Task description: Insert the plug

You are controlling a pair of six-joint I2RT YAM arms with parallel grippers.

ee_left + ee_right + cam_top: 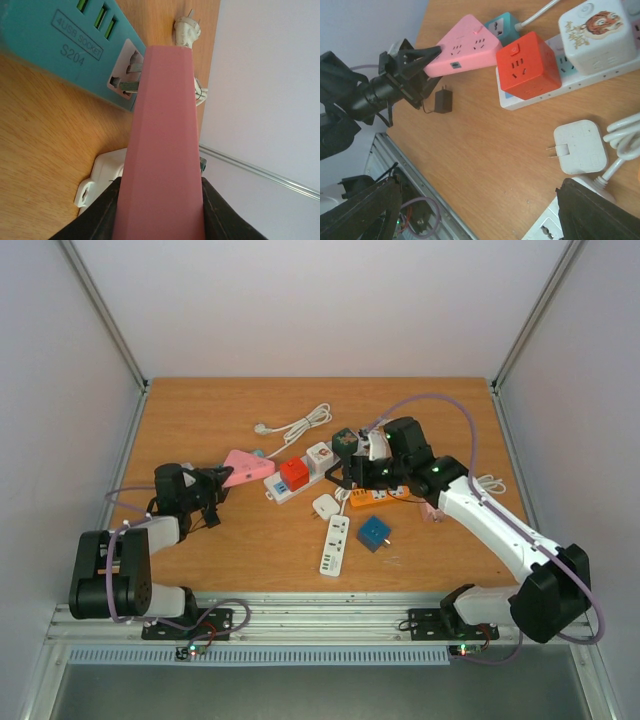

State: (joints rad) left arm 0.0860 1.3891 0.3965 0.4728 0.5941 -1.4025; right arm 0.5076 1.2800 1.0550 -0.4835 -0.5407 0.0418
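My left gripper is shut on the narrow end of a pink wedge-shaped adapter, one black finger on each side. The plug, this adapter's metal prongs, reaches into the white outlet of a teal USB socket block, with bare metal showing between them. From above, the pink adapter lies left of centre with my left gripper at its near-left tip. My right gripper hovers open over the table's middle. Its fingers frame wood and part of a white power strip, holding nothing.
A white power strip carries a red cube and a white cube. Nearby lie a white adapter, an orange socket, a second white strip, a blue cube, a coiled white cable and a black charger.
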